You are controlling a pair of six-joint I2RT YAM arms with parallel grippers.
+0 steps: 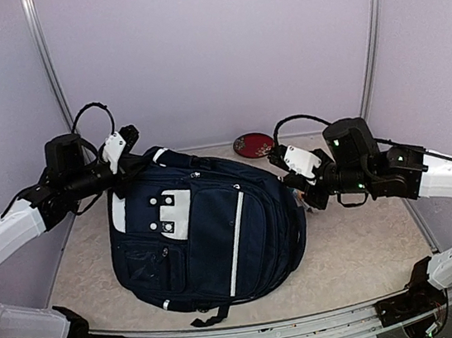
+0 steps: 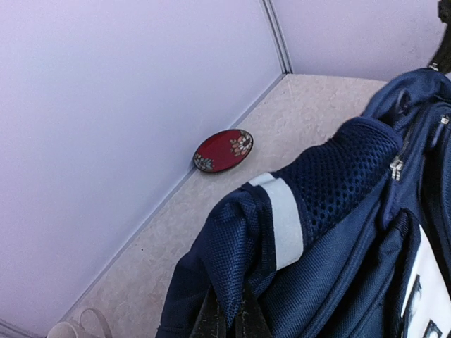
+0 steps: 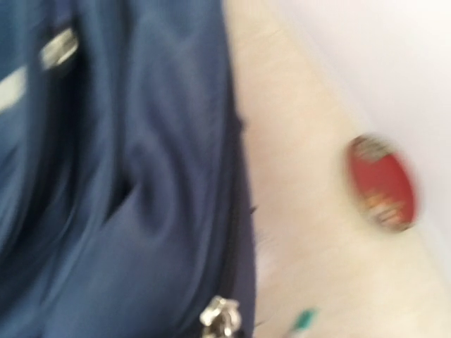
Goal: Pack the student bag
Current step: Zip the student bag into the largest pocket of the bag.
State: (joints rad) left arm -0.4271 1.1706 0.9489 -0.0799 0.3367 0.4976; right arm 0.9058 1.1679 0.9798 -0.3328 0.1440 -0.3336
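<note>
The student bag [image 1: 209, 229], a navy-blue backpack with a white dotted patch and thin white stripes, is held up, front towards the top external camera, over the middle of the table. My left gripper [image 1: 129, 151] is at its top left corner. In the left wrist view the dark fingertips [image 2: 211, 320] are shut on a fold of navy fabric [image 2: 236, 260] beside a white stripe. My right gripper [image 1: 286, 171] is against the bag's right side. The right wrist view is blurred: it shows navy fabric [image 3: 141, 176] and a metal zipper pull [image 3: 220, 317] at the bottom edge, but not the fingers.
A small red patterned dish [image 1: 253, 144] lies by the back wall; it also shows in the left wrist view [image 2: 223, 150] and the right wrist view [image 3: 380, 183]. A small teal-tipped thing [image 3: 303, 320] lies on the table by the bag's right side. Walls close off three sides.
</note>
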